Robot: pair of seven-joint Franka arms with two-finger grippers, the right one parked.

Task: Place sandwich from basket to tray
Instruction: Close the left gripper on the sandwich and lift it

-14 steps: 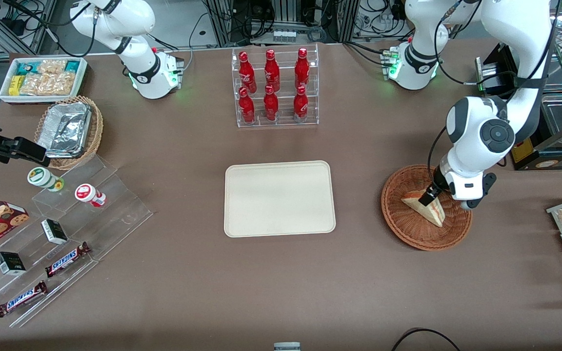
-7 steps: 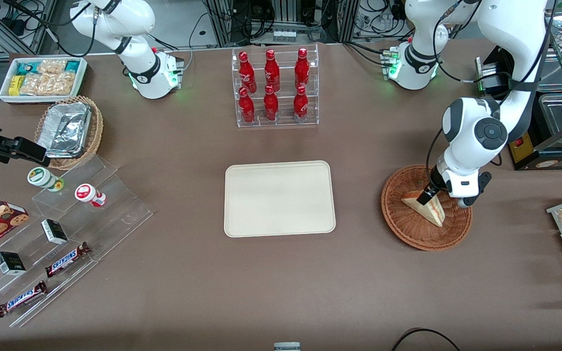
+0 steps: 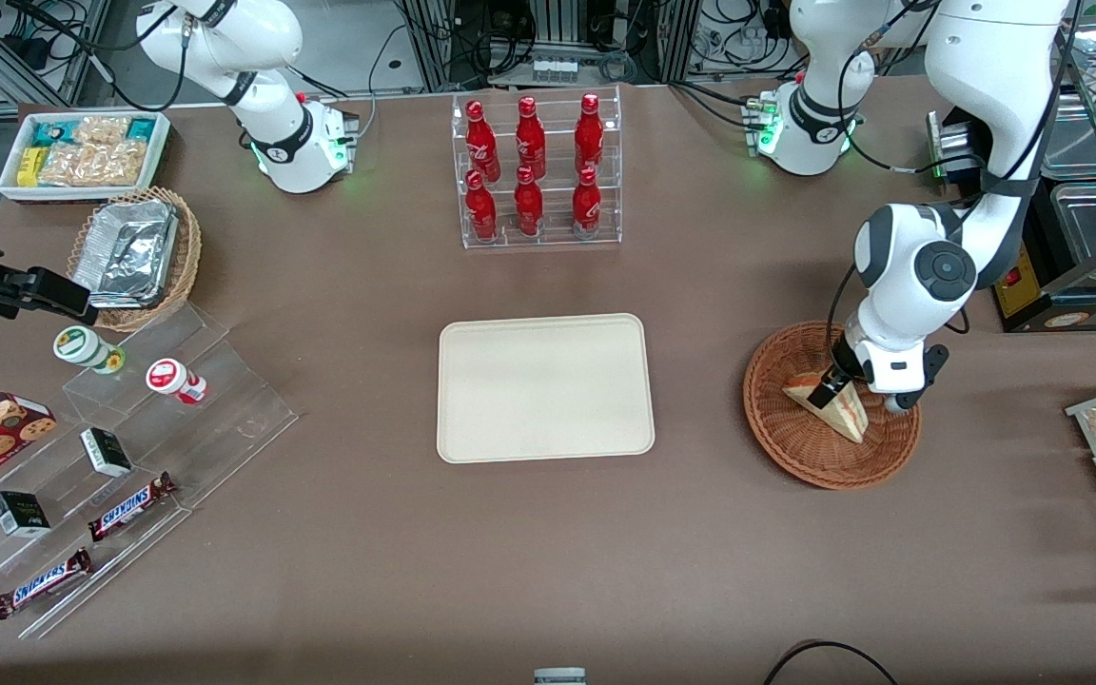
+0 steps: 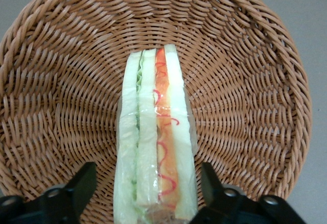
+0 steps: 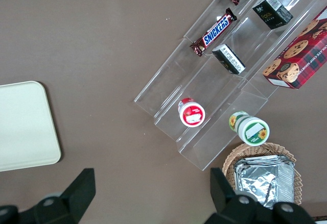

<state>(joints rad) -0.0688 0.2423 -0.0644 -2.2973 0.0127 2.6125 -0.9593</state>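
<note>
Table (image 3: 320, 571) was plain brown, cluttered only round its edges; taking the tray (image 3: 545, 387) as the reference, it sat mid-table, bare cream surface, nothing on it. Farther from the front camera than the tray: clear rack of red bottles (image 3: 536, 171). Toward the parked arm's end: stepped clear display (image 3: 215, 409) with chocolate bars (image 3: 132, 505) and small tubs, a tan wicker basket of foil trays (image 3: 134, 255), a white bin of snack packets (image 3: 84, 152). Room past the table edge was cabling and metal framing. Toward the working arm's end, well apart from the tray: the basket (image 3: 795, 447), round, reddish-brown wicker. The sandwich (image 3: 831, 404) was in it, standing on edge, wrapped in clear film, filling layers facing the wrist camera. The gripper (image 3: 833, 385) was down in the basket at the wide end of the sandwich (image 4: 155, 152); wrist view showed the fingers (image 4: 76, 188) spread, one to each side of the wedge with a visible gap on both sides, so not pinching anything yet. Status as I read it: approach done, grasp not closed, lift, carry and set-down on the tray all left. Nothing of the transfer itself was complete. Judgement: soft wrapped bread, so a light squeeze would do.
</note>
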